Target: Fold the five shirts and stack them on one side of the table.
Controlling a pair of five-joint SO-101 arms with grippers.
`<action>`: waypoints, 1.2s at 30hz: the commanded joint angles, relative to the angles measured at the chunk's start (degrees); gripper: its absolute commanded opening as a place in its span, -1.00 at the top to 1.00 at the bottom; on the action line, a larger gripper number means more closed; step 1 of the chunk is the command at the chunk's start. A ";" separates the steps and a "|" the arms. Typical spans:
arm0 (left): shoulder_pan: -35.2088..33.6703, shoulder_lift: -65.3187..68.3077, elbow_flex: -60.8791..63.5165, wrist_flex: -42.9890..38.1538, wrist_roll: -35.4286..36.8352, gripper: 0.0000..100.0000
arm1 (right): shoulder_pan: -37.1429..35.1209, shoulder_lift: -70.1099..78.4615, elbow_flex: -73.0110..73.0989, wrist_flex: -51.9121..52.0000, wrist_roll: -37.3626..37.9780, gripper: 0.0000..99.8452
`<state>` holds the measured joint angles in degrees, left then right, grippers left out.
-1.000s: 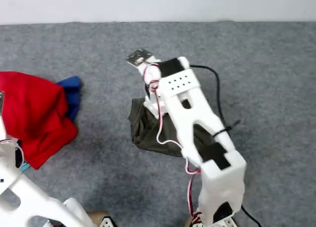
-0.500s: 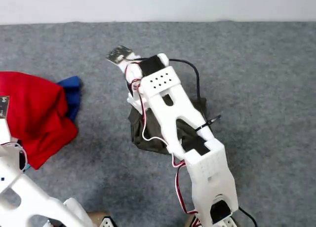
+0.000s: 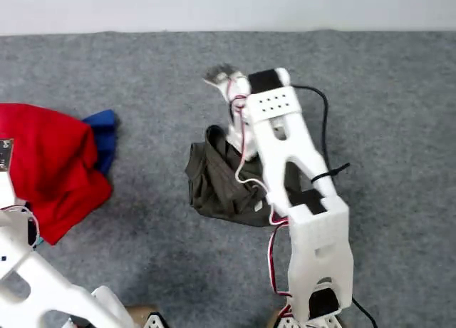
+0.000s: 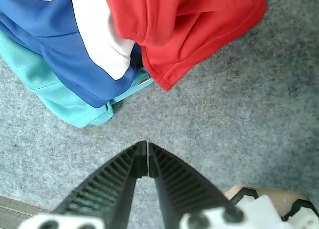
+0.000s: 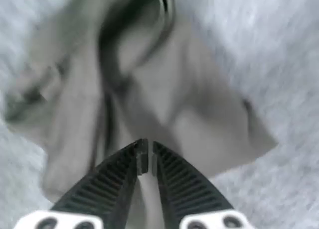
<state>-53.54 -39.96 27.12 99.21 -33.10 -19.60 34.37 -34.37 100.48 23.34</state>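
high view: dark shirt (image 3: 214, 185) crumpled mid-table (image 3: 392, 93), under the right arm. right gripper (image 5: 148, 152) just over that shirt, fingers pinched nearly together, hold on cloth unclear. left gripper (image 4: 148, 157) clenched on nothing, near red shirt (image 4: 189, 20), blue shirt (image 4: 65, 50) and teal shirt (image 4: 45, 84), heaped at table's left side.

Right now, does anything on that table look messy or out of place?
Yes. The dark shirt in the middle lies crumpled, not folded flat. On the left, the red shirt drapes crookedly over the blue shirt beneath it, which looks untidy.
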 commanded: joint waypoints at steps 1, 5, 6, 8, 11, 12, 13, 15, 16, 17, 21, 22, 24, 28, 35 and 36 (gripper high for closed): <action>0.00 -1.49 -0.40 0.00 -0.26 0.97 | 0.75 -5.05 5.89 2.51 2.02 0.98; 0.00 -1.49 -0.40 0.00 -0.18 0.97 | -3.12 -5.14 8.53 2.42 1.67 0.98; 0.00 -1.49 -0.40 0.00 -0.18 0.97 | -5.23 -5.23 8.70 2.42 0.88 0.98; 0.00 -1.49 -0.40 0.00 -0.18 0.97 | -10.59 -5.32 8.62 2.33 -1.05 0.98; 0.00 -1.49 -0.40 0.00 -0.18 0.97 | -19.47 -5.32 8.26 2.24 -2.37 0.98; 0.00 -1.49 -0.40 0.00 -0.18 0.97 | -21.93 -5.23 7.56 2.24 -2.73 0.98; 0.00 -1.49 -0.40 0.00 -0.18 0.97 | -23.60 -5.23 6.86 2.24 -3.34 0.98; 0.00 -1.49 -0.40 0.00 -0.18 0.97 | -24.92 -5.32 4.31 2.24 -3.78 0.98; 0.00 -1.49 -0.40 0.00 -0.18 0.97 | -24.92 -5.58 2.90 2.24 -3.78 0.98; 0.00 -1.49 -0.40 0.00 -0.18 0.97 | -24.04 -5.76 1.76 2.33 -3.78 0.98; 0.00 -1.49 -0.40 0.00 -0.18 0.97 | -17.54 -5.85 -0.44 2.51 -3.52 0.98; 0.00 -1.49 -0.40 0.00 -0.18 0.97 | -15.60 -5.85 -0.44 2.59 -3.52 0.98; 0.00 -1.49 -0.40 0.00 -0.18 0.97 | -12.09 -5.85 -0.44 2.68 -3.52 0.98; -0.09 -1.49 -0.40 0.00 -0.18 0.97 | -8.22 -8.66 3.43 2.68 -3.34 0.98; -0.09 -1.49 -0.40 0.09 -0.18 0.97 | -2.86 -23.43 23.21 2.33 -0.97 0.98; -0.09 -1.49 -0.40 0.09 -0.18 0.97 | -1.98 -24.40 24.18 2.33 -0.97 0.98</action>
<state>-53.54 -39.96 27.12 99.21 -33.10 -24.53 16.62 -13.10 100.48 21.67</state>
